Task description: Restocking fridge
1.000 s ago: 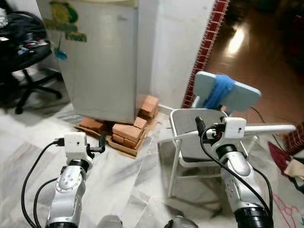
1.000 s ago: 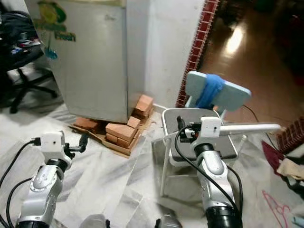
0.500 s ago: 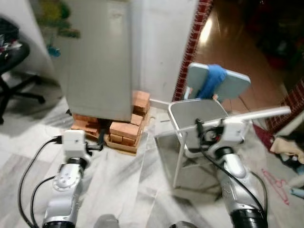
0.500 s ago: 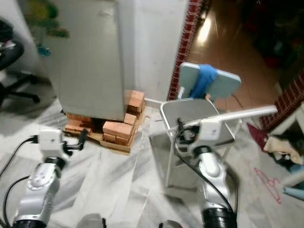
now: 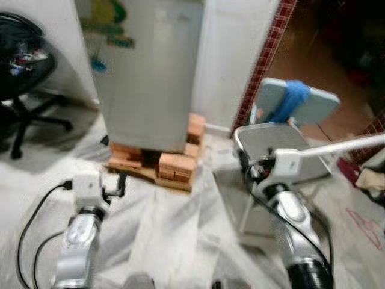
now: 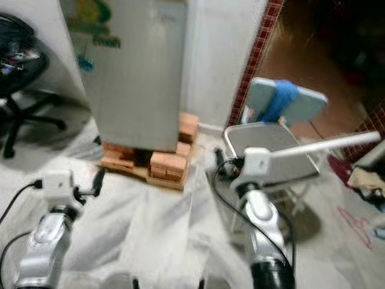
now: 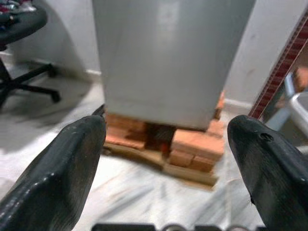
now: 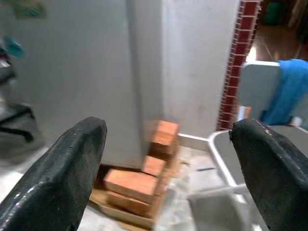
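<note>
While both arms hang forward empty, left gripper (image 7: 166, 144) and right gripper (image 8: 168, 144) spread wide, I see the fridge (image 5: 150, 66) at 12 o'clock on bricks (image 5: 174, 165). Blurred views risk clipping the chair (image 5: 283, 141) at 2 o'clock.

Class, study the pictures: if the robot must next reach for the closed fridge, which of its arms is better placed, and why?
Probably the left. The left gripper is open, empty and faces the fridge across bare floor. The right gripper, also open and empty, sits further to the side, close beside the chair.
</note>
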Controlling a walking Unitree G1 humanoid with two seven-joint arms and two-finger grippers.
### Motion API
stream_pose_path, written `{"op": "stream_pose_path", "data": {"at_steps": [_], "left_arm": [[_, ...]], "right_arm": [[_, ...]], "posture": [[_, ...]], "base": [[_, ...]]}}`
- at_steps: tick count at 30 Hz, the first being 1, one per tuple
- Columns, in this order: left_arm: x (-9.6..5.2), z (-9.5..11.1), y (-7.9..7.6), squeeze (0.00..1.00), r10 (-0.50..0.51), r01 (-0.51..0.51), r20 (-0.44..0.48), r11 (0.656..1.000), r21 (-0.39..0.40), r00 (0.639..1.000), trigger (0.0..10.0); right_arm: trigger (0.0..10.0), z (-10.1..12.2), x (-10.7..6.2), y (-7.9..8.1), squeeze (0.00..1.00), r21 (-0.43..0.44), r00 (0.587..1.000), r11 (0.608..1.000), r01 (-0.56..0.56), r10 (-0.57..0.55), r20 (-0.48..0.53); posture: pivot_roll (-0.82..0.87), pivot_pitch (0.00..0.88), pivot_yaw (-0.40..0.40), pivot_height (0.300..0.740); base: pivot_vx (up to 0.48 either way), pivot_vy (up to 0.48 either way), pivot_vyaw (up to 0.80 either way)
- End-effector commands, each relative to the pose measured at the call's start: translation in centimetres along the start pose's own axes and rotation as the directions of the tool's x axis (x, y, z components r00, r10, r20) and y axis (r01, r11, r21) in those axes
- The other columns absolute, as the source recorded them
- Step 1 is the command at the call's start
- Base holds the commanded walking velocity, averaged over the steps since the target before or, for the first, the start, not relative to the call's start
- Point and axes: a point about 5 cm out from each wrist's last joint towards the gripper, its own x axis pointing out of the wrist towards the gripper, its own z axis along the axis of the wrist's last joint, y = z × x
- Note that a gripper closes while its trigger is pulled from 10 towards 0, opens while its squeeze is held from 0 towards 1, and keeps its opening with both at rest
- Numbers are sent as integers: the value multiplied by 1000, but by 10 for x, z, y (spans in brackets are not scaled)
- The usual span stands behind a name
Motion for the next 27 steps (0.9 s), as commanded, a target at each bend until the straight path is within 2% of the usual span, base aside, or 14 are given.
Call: {"op": "stream_pose_path", "data": {"at_steps": [1, 4, 9, 10, 18, 21, 23, 27], "left_arm": [[4, 4, -13, 0, -45, 46, 15, 999, -16, 999, 10000], [3, 7, -16, 0, -90, 91, 43, 996, -25, 995, 10000], [4, 11, -14, 0, -86, 86, 55, 996, -2, 995, 10000], [4, 18, -10, 0, -80, 79, 71, 997, 17, 994, 10000], [4, 26, -5, 0, -94, 93, 92, 996, 14, 991, 10000], [7, 25, -11, 0, -131, 132, 95, 991, -2, 987, 10000], [9, 21, -18, 0, -138, 140, 88, 990, -17, 987, 10000], [4, 13, -30, 0, -183, 185, 58, 983, -20, 981, 10000]], "right_arm": [[10000, 2, -4, -15, 0, -24, 999, 999, 42, -42, 1], [10000, 2, -4, -16, 0, -23, 999, 999, 42, -42, -1], [10000, 3, -5, -19, 0, -27, 998, 998, 56, -56, 10], [10000, 4, -9, -22, 0, -34, 997, 997, 73, -73, 16], [10000, -2, -17, -24, 0, -36, 993, 992, 118, -118, 3], [10000, -1, -21, -25, 0, -36, 993, 992, 121, -121, 10], [10000, -7, -27, -35, 0, -17, 985, 985, 171, -172, -16], [10000, -8, -31, -38, 0, -23, 984, 984, 179, -179, -19]], "posture": [[74, 31, -64, 740], [73, 29, -62, 740], [73, 29, -53, 740], [81, 29, -39, 740], [67, 37, -19, 740], [49, 48, -18, 740], [43, 45, -19, 740], [36, 27, -9, 740]], "base": [[0, 480, -494], [0, 480, -448], [0, 480, -421], [0, 480, 0], [0, 480, 0], [0, 444, 0], [0, 424, 0], [0, 420, 0]]}}
